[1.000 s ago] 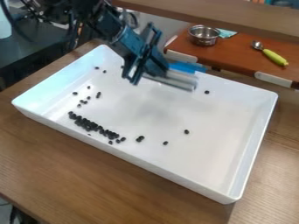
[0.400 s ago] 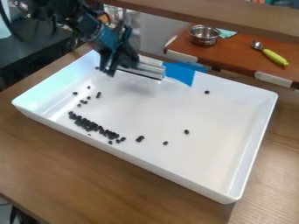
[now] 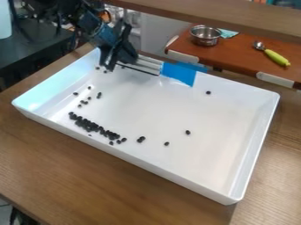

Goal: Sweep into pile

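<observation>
At the upper left, the black gripper (image 3: 117, 49) hangs over the back left part of the white tray (image 3: 250, 149). It is shut on a silver, flat-looking tool (image 3: 148, 66), which sticks out to the right along the tray's back wall, above the tray floor. Small black pieces (image 3: 91, 125) lie in a dense slanting band near the front left wall. Several loose ones are scattered behind the band and at the back left. A few more (image 3: 141, 139) lie right of the band, one (image 3: 187, 132) near mid-tray and another (image 3: 208, 92) towards the back right.
Blue tape (image 3: 179, 74) covers part of the tray's back wall. Behind the tray, a red-brown surface (image 3: 235, 57) holds a metal pot (image 3: 206, 36) and a green-handled utensil (image 3: 276, 57). A wooden ledge (image 3: 217, 15) crosses the top.
The gripper and the silver tool have moved left and slightly up, baring more of the blue tape and back wall. The black pieces in the band lie as before.
</observation>
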### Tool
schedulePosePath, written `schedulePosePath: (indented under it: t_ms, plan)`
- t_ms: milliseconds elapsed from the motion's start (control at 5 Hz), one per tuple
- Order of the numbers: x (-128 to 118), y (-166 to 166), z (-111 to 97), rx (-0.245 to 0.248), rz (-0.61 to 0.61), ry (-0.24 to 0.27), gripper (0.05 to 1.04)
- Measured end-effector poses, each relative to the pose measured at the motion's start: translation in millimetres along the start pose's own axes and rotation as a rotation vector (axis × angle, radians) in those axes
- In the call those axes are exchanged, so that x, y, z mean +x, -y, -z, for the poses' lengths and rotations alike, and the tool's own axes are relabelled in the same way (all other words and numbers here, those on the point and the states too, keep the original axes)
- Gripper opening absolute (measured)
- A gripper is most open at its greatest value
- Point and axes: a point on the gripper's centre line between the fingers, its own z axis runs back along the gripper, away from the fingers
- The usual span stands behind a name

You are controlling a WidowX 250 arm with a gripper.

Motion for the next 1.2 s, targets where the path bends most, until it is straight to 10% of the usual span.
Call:
schedulePosePath:
  t_ms: [1200]
  plan:
    - [19,-28,6,0.039,-0.007,0.131,0.103]
